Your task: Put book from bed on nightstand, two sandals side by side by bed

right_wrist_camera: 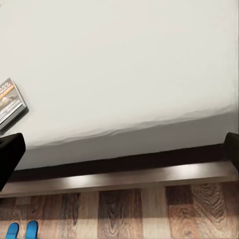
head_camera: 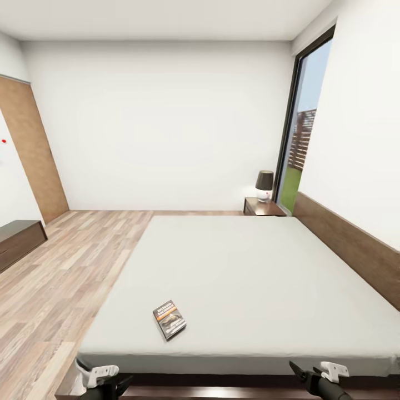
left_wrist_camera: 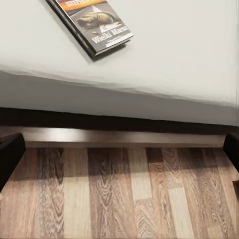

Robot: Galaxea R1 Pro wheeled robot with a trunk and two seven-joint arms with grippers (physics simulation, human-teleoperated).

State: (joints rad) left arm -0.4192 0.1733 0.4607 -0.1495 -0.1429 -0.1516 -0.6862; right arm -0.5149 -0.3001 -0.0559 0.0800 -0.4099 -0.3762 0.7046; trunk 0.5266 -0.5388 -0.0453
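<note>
Head view: the robot stands at the long side of the bed [head_camera: 261,266], a sensible spot because the book [head_camera: 169,319] lies flat on the grey mattress near that edge, towards the robot's left and within likely reach. The nightstand [head_camera: 262,207] sits at the far corner beside the headboard, with a lamp [head_camera: 264,185] on top, so the book has a long way to travel. The left gripper [head_camera: 105,380] and right gripper [head_camera: 319,376] hang low at the bed's near side, touching nothing.

Left wrist view: the book [left_wrist_camera: 94,25] lies cover up just inside the mattress edge, above the dark frame and the plank floor [left_wrist_camera: 119,194]. The 2 dark fingertips [left_wrist_camera: 10,154] stand far apart, so this hand is wide and empty.

Right wrist view: the 2 sandals [right_wrist_camera: 21,230] show as blue tips close together on the floor by the frame. The book [right_wrist_camera: 11,102] is just in view. These fingertips [right_wrist_camera: 9,157] are also spread wide, holding nothing.
</note>
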